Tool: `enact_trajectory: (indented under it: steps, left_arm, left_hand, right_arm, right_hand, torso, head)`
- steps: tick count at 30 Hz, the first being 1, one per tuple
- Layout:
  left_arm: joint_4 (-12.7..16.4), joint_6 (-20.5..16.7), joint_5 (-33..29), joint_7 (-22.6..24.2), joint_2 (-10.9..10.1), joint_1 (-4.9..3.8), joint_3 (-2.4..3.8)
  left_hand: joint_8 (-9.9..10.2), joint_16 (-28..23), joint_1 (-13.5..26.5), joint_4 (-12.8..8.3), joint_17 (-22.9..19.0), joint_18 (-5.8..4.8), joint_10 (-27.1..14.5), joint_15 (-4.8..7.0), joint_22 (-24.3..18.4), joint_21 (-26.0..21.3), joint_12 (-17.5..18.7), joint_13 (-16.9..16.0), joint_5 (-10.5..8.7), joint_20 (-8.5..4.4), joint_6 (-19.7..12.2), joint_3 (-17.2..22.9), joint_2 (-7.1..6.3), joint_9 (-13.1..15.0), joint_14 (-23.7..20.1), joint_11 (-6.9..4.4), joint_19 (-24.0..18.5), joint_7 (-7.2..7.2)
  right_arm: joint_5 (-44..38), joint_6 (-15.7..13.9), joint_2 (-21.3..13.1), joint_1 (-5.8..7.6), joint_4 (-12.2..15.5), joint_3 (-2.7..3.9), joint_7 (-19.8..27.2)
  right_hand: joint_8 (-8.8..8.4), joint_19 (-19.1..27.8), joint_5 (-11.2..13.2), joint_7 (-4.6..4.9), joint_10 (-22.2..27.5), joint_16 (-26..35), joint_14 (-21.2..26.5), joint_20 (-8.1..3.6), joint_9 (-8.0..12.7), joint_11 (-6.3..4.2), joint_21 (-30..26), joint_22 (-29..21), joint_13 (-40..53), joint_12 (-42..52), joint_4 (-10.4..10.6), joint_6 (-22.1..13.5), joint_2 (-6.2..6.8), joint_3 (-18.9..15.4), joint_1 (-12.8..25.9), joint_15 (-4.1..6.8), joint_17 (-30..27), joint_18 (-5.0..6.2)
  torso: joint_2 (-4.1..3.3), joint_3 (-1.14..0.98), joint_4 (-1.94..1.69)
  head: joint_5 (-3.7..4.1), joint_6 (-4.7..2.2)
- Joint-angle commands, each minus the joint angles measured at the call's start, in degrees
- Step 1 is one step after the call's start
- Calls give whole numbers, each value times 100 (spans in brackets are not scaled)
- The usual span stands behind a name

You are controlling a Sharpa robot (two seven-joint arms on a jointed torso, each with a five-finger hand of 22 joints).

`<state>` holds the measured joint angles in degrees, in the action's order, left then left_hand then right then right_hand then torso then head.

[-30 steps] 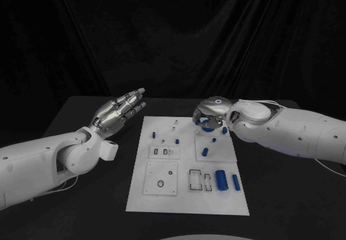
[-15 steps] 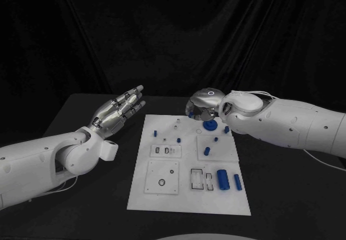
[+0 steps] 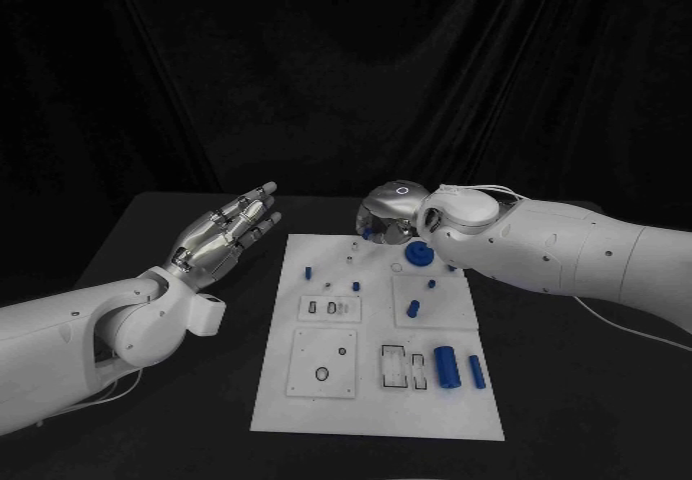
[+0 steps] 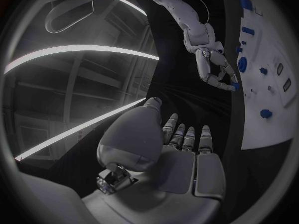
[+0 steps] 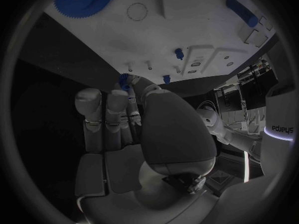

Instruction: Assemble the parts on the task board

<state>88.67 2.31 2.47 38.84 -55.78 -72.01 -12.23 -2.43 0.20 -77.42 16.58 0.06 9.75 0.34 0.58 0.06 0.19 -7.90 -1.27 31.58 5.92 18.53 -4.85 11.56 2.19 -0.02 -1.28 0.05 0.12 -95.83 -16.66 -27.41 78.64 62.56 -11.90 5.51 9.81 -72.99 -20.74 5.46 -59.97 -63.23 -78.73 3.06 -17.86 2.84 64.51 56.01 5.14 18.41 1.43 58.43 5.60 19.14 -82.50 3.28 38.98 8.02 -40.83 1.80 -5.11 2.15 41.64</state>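
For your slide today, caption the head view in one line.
Right hand pinches a small blue part above the task board; left hand open.

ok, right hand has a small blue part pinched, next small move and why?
Probably carry the small blue gear over to a bare peg and lower it. The right hand holds it above the task board's far edge, and the large gear already sits nearby.

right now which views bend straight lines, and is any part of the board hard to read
Head view: the task board shows straight edges, evenly lit against a black table and backdrop. Left wrist view: fisheye, the board curves along the circle's rim, and bright light strips arc across the dark room behind the left robot hand. Right wrist view: the board bows too, and the right robot hand blocks its near edge.
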Motion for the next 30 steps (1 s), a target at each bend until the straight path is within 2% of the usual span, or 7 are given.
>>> enact_trajectory:
  steps: [1,4,12,15,19,23,30]
  left_arm:
    - [24,44,-2,544,4,-19,6]
    - [32,60,-2,540,4,-20,6]
    - [49,73,-2,539,-11,-22,6]
    - [50,76,-2,539,-15,-22,6]
    - [46,82,-2,536,-17,-23,6]
    - [29,98,-2,537,-12,-23,6]
    - [-4,122,-2,534,-1,-23,6]
  left_hand:
    - [10,-20,-68,7,-6,52,-1,-58,-6,-19,-17,2,38,55,-3,-42,15,-1,2,57,-5,32]
    - [9,-20,-93,4,-6,52,0,-73,-6,-19,-23,2,60,68,2,-54,27,-1,2,67,-5,40]
    - [9,-20,-110,2,-6,52,0,-83,-6,-19,-25,2,76,80,0,-61,33,-1,2,73,-5,44]
    - [9,-20,-120,2,-6,52,1,-89,-6,-19,-31,1,86,85,0,-65,38,-1,2,79,-5,46]
    - [9,-20,-134,0,-6,52,1,-95,-6,-19,-30,1,103,92,4,-69,44,-1,2,84,-5,49]
    - [7,-20,-175,-5,-6,53,4,-112,-6,-19,-53,-2,138,108,12,-77,63,0,2,107,-5,61]
    - [1,-20,-215,-7,-6,53,8,-132,-6,-19,-75,-5,174,129,38,-87,87,4,2,142,-5,92]
  right_arm:
    - [1,33,55,-5,-93,4,46]
    - [1,46,109,-16,-162,4,47]
    - [1,71,177,-35,-224,4,48]
    - [1,86,194,-40,-235,4,43]
    - [1,114,220,-54,-253,4,28]
    - [1,135,263,-80,-302,4,16]
    - [1,179,281,-124,-324,4,7]
  right_hand:
    - [-37,-26,-3,3,-19,-31,-5,-6,-8,-26,32,7,-11,-39,1,-37,26,47,-12,-4,7,-45]
    - [-48,-20,16,4,-16,-25,2,-5,-11,-24,30,10,-17,-57,3,-52,28,50,-9,-6,-4,-45]
    - [-67,-15,43,8,-8,-27,8,-2,-13,-19,31,22,-27,-85,5,-77,30,58,-5,-10,3,-47]
    - [-74,-15,64,10,-9,-32,8,-1,-15,-16,36,33,-30,-95,9,-85,28,60,0,-12,13,-49]
    - [-83,-13,91,10,-8,-30,13,2,-17,-16,38,43,-34,-111,10,-95,29,64,1,-14,9,-50]
    - [-94,-5,103,9,-4,-26,18,3,-18,-16,31,38,-38,-124,7,-110,29,69,-3,-15,4,-48]
    - [-123,8,129,13,12,-18,31,7,-17,-12,23,41,-48,-158,8,-148,33,78,-1,-19,-8,-47]
  torso:
    - [-51,3,-33]
    - [-77,8,-53]
    - [-146,-1,-75]
    - [-178,3,-92]
    - [-198,8,-119]
    - [-198,18,-120]
    - [-170,26,-105]
  head:
    - [16,-3]
    - [29,-23]
    - [63,-92]
    - [91,-133]
    - [137,-154]
    - [155,-181]
    - [105,-144]
